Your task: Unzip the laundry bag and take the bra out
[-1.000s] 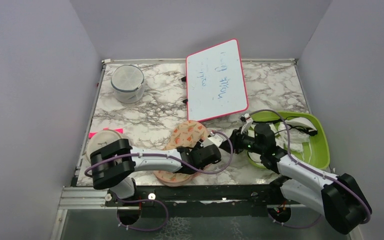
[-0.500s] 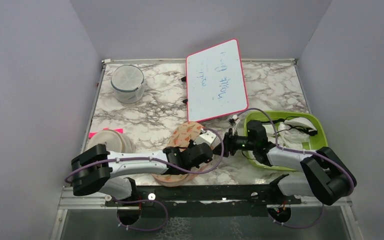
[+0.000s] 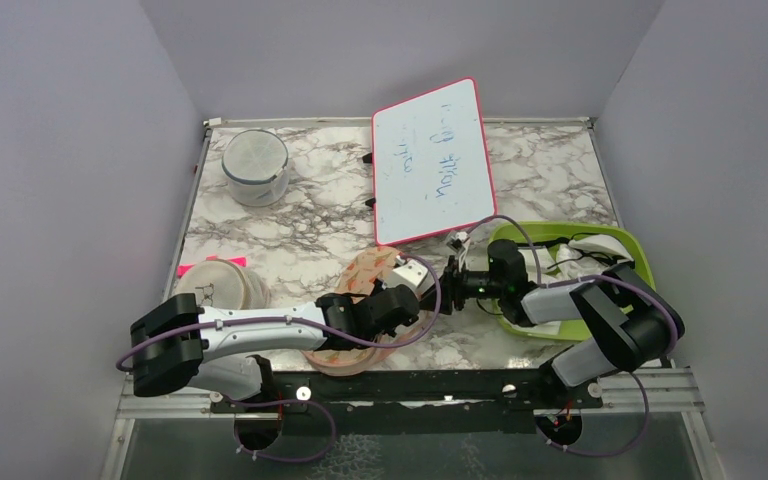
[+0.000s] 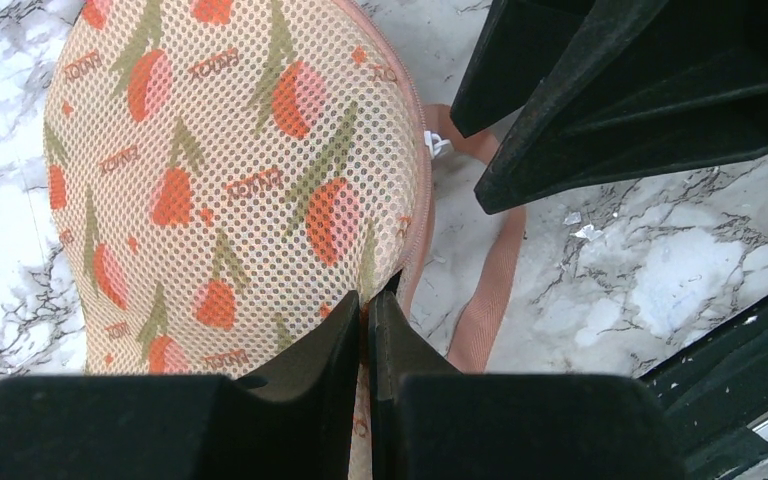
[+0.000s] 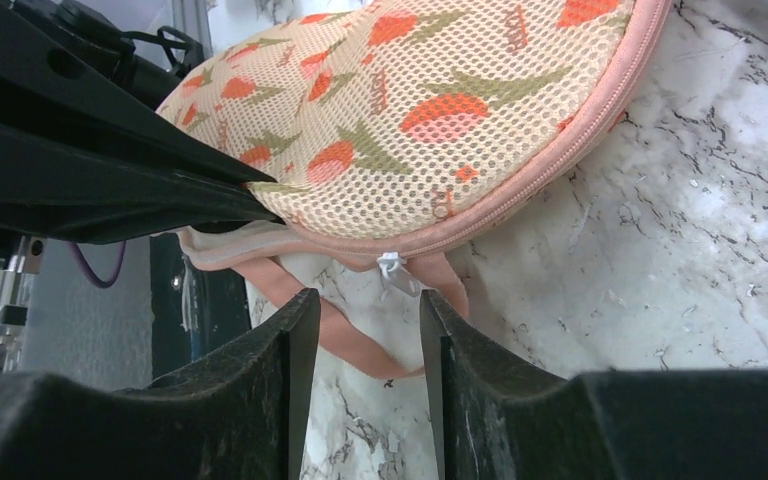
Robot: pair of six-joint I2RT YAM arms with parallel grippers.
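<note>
**Zip pull lined up for right gripper**

Found laundry bag (image 3: 365, 272) at near edge of tabletop (image 3: 300, 230), mid-width, long axis near-to-far. Pinched its mesh rim in closed left gripper (image 4: 368, 300). Set right gripper (image 5: 365, 300) half-open, zip pull (image 5: 390, 268) centred just off the fingertips, not gripped. Saw no bra. Couldn't read mesh lettering or whiteboard (image 3: 432, 160) scrawl.

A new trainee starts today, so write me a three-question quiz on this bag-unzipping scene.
1. True or false: the left tool is shut on the laundry bag's edge.
2. The white zip pull lies: A) just ahead of the right tool's open fingers; B) under the whiteboard; C) on the mesh cylinder.
3. What colour is the plastic bin?
Key: 1 true; 2 A; 3 green.
</note>
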